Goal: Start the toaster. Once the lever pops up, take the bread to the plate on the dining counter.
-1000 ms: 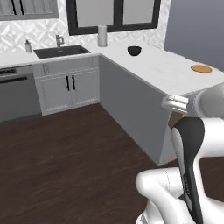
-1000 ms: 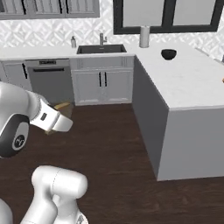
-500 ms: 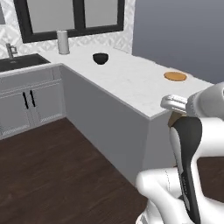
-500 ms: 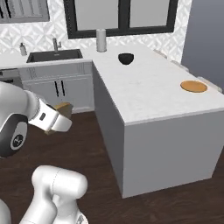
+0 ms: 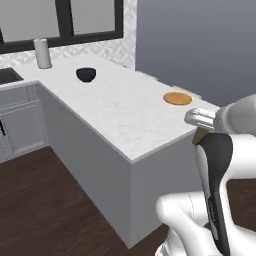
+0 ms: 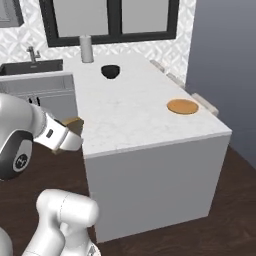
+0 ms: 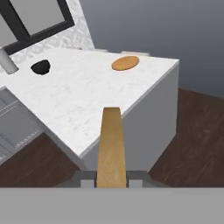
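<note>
The bread, a thin tan slice seen edge-on, stands between the jaws of my gripper, which is shut on it. In the right base view the gripper hovers just off the left edge of the dining counter, with the bread poking out of it. The round tan plate lies near the far corner of the white marble top, well beyond the gripper. From the left base the plate sits just behind my hand. The toaster is out of view.
A dark bowl and a white cylinder stand at the window end of the counter. A sink lies to the left over grey cabinets. Pale seats line the counter's far side. Dark wood floor surrounds the slab.
The whole picture has shifted: the base has driven and turned toward the dining counter, so the plate and counter corner look nearer. The bread has stayed in the gripper.
</note>
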